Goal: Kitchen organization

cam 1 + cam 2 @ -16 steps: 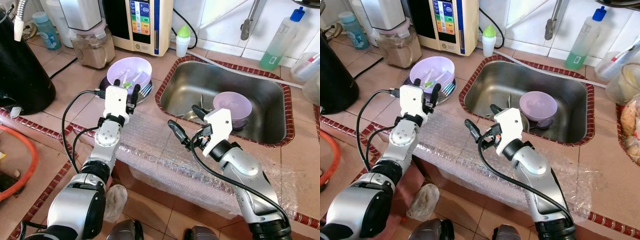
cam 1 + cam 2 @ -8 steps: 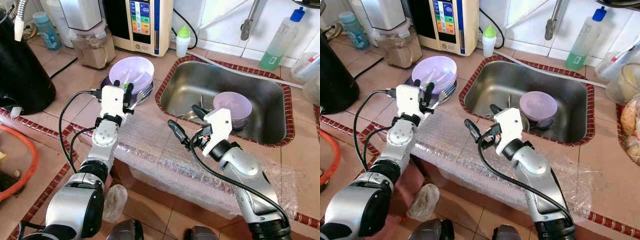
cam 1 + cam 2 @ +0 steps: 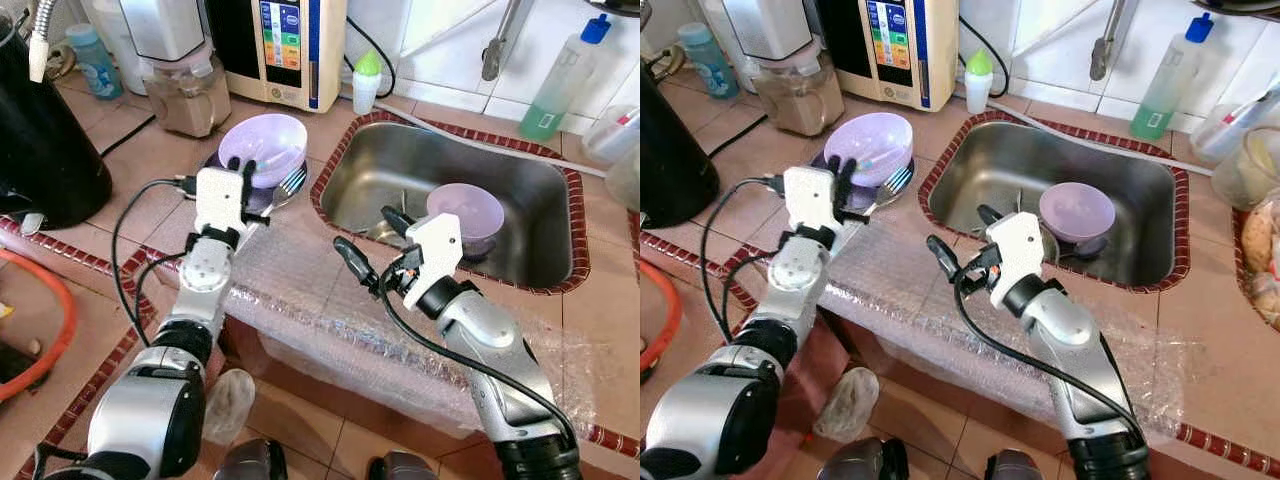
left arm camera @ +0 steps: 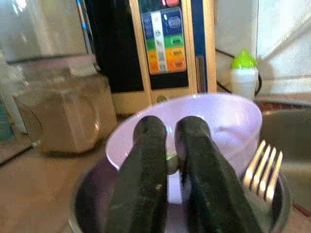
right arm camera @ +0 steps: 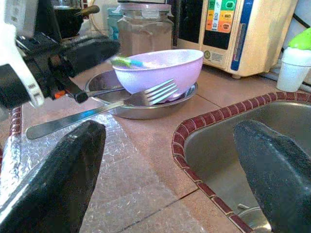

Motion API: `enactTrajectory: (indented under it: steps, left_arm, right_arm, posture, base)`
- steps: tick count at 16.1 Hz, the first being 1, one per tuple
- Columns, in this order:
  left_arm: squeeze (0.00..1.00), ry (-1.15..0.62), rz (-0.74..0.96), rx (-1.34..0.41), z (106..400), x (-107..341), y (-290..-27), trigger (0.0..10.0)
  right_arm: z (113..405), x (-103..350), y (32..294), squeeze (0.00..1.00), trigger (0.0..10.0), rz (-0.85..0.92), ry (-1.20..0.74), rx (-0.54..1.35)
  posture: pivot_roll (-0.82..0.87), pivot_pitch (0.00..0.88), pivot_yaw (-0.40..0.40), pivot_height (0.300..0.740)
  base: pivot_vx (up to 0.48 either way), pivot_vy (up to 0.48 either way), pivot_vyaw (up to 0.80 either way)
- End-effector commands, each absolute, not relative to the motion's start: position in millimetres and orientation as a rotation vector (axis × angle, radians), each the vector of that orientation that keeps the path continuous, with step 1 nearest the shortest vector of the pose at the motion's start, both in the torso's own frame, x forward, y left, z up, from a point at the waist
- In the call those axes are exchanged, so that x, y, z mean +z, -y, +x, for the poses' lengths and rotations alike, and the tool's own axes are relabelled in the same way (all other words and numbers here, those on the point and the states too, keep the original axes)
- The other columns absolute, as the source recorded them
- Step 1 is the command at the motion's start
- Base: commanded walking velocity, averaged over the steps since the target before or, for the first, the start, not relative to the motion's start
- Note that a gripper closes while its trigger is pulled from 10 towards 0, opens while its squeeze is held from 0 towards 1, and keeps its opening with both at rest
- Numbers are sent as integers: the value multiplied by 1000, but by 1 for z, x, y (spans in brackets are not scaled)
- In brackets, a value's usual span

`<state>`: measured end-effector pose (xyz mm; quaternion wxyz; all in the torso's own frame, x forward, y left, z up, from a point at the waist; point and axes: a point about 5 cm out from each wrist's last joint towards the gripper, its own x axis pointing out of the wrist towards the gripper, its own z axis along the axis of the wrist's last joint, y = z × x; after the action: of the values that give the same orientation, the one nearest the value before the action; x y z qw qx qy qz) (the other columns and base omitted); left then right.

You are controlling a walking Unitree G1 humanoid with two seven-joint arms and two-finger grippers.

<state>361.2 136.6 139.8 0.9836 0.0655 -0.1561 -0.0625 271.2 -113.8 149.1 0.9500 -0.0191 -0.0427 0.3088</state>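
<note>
The left gripper [image 3: 249, 176] is being held at the near rim of the lilac bowl [image 3: 264, 140], fingers nearly together on a small green-tipped item [image 4: 168, 156]. The bowl is sitting in a metal dish [image 5: 141, 109] beside the sink [image 3: 530, 270]. The right gripper [image 3: 368, 238] is being held wide apart, gripping nothing, above the bubble wrap [image 3: 300, 290].

No word or number reads clearly anywhere: the cream countertop appliance [image 3: 288, 48] carries a panel of coloured buttons [image 4: 164, 38] with small markings too blurred to make out, and the bottles and jars beside it show no legible labels.
</note>
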Motion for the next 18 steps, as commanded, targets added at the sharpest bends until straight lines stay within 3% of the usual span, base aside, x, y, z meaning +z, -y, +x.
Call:
enactTrajectory:
  steps: [1, 6, 9, 12, 14, 18]
  left_arm:
    - [0, 340, 135, -117, 360, 143, -141, 0]
    - [0, 430, 150, -110, 347, 154, -153, 0]
    - [0, 509, 156, -181, 339, 170, -142, 0]
    - [0, 538, 121, -460, 325, 190, -109, 0]
    - [0, 464, 69, -618, 318, 194, -97, 0]
    - [0, 367, 140, -840, 310, 200, -84, 0]
  right_arm:
    - [273, 150, 113, 0, 10000, -38, 92, 631]
    - [275, 148, 110, 0, 10000, -31, 96, 634]
    - [277, 149, 109, 0, 10000, -32, 101, 635]
    - [289, 156, 116, 0, 10000, 36, 126, 577]
    - [297, 162, 121, 0, 10000, -88, 174, 563]
    - [311, 165, 141, 0, 10000, -366, 204, 562]
  posture:
    - [-188, 30, 41, 740]
    - [-166, 23, 41, 740]
    - [-151, 18, 39, 740]
    - [-122, 14, 39, 740]
    - [-108, 12, 43, 740]
    - [-95, 6, 45, 740]
  base:
    - [0, 0, 0]
    - [0, 0, 0]
    - [0, 0, 0]
    - [0, 0, 0]
    - [0, 0, 0]
    - [0, 0, 0]
